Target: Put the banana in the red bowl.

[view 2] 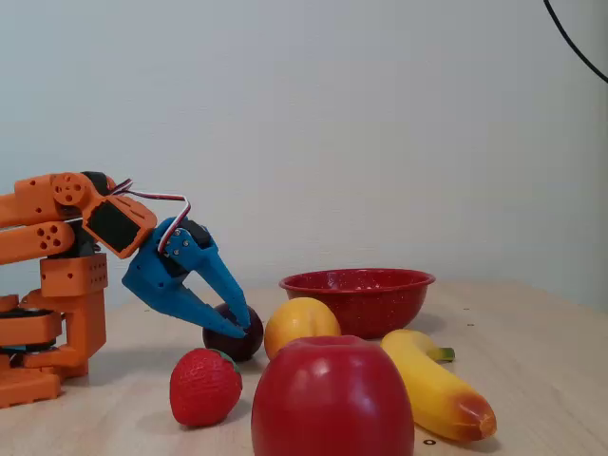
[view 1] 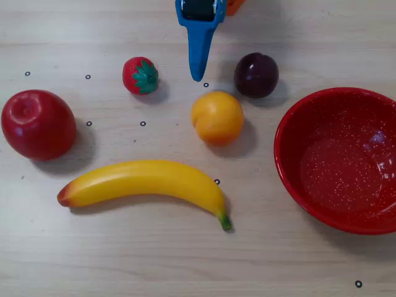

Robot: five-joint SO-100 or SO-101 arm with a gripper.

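Banana (view 1: 145, 180) lay flat on the desk (view 1: 185, 266) toward its near edge in the overhead view, one of a kind, its reddish end pointing left and its green stem tip right. Five fruits could be counted in all, one of each sort, plus a single bowl. Going from the left edge in the overhead view: one red apple (view 1: 37, 124) sat above the banana's reddish end; one strawberry (view 1: 140, 75) stood farther up; one orange fruit (view 1: 217, 117) sat just above the banana's right part, apart from it; one dark plum (view 1: 256, 75) stood up and to the right of that. The red bowl (view 1: 291, 148) rested at the right edge, upright and holding nothing, near the stem tip but not touching it. Between the banana and the bowl the desk was bare wood.

The blue gripper (view 2: 245, 327) came in from the far edge, its tips low between strawberry and plum. In the fixed view its fingers (view 2: 220, 281) stood slightly apart, clasping nothing, right in front of the plum. The orange arm (view 2: 57, 285) stood at the left in that view.
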